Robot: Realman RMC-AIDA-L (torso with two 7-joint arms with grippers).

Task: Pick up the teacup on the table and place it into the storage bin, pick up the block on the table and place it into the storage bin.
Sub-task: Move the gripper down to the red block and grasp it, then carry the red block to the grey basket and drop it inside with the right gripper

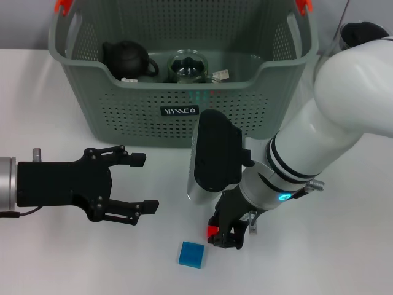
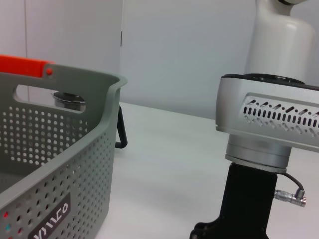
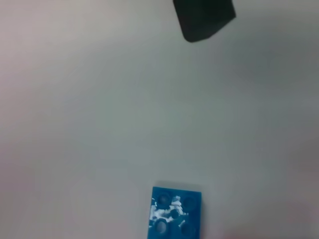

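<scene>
A plain white worktop (image 1: pixel 73 258) fills the scene, with a pale wall behind it in the left wrist view. At the far side stands the grey-green storage bin (image 1: pixel 178 117), holding a black teapot (image 1: pixel 127 59) and a glass teacup (image 1: pixel 188 67). The left claw (image 1: pixel 132 183) hovers over the worktop at the near left, spread wide and empty. The right claw (image 1: pixel 226 236) points down, just right of the blue block (image 1: pixel 191 254); whether it is spread or closed I cannot tell. The block lies flat on the near worktop, apart from both claws.
</scene>
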